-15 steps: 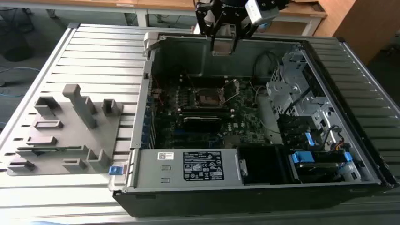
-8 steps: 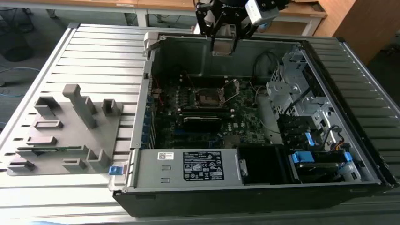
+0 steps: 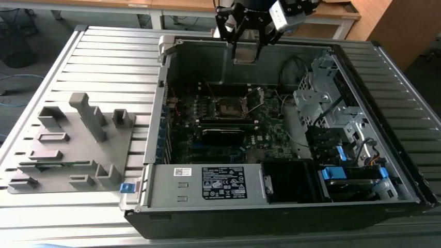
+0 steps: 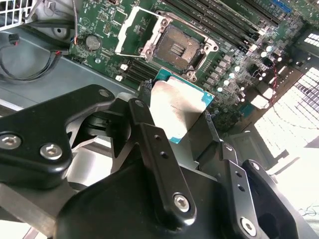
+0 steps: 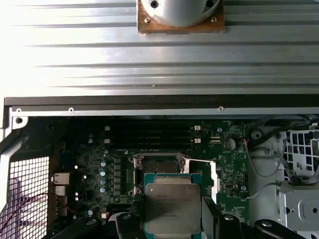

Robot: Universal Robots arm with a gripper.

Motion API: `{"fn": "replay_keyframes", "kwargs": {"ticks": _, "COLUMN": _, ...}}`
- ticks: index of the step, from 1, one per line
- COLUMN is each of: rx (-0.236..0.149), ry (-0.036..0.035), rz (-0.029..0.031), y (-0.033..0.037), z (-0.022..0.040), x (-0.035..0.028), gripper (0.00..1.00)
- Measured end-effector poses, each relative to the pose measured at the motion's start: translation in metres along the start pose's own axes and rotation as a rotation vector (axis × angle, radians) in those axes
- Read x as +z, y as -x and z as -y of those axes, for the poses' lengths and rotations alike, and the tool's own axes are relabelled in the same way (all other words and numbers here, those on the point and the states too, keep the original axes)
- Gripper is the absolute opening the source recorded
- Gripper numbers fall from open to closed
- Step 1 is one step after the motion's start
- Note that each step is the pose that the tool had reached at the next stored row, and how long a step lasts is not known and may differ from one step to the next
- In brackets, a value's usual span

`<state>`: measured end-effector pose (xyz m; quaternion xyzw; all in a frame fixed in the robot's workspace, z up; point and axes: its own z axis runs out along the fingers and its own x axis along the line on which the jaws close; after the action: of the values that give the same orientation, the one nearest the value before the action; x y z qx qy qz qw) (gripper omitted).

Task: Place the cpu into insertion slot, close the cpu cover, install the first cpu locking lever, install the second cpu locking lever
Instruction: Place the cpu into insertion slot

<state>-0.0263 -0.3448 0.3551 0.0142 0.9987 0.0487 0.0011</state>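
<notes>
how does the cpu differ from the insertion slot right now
The cpu is held in the gripper above the motherboard; the insertion slot sits fixed on it. The cpu top is pale silver-grey metal; the insertion slot has a dark, empty centre in a metal rim. Both are square.

We can make out no words or numbers clearly enough to read. In the exterior view, a large white label point(image 3: 223, 183) with black print and small symbols sits on the grey metal box point(image 3: 165, 192), and a smaller white sticker point(image 3: 182, 172) lies just beside it. Both are illegible to us. In the first wrist view, faint lines of print cross the metal top of the cpu point(image 5: 172, 208), likewise unreadable.
</notes>
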Motion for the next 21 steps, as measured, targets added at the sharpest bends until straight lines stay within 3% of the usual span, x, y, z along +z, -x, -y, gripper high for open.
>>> {"fn": "replay_keyframes", "kwargs": {"ticks": 9, "rx": 0.000, "ry": 0.0002, "rz": 0.0001, "y": 0.0000, "z": 0.0001, "x": 0.0018, "gripper": 0.54}}
{"fn": "replay_keyframes", "kwargs": {"ticks": 21, "rx": 0.000, "ry": 0.0000, "rz": 0.0000, "y": 0.0000, "z": 0.0009, "x": 0.0091, "gripper": 0.54}}
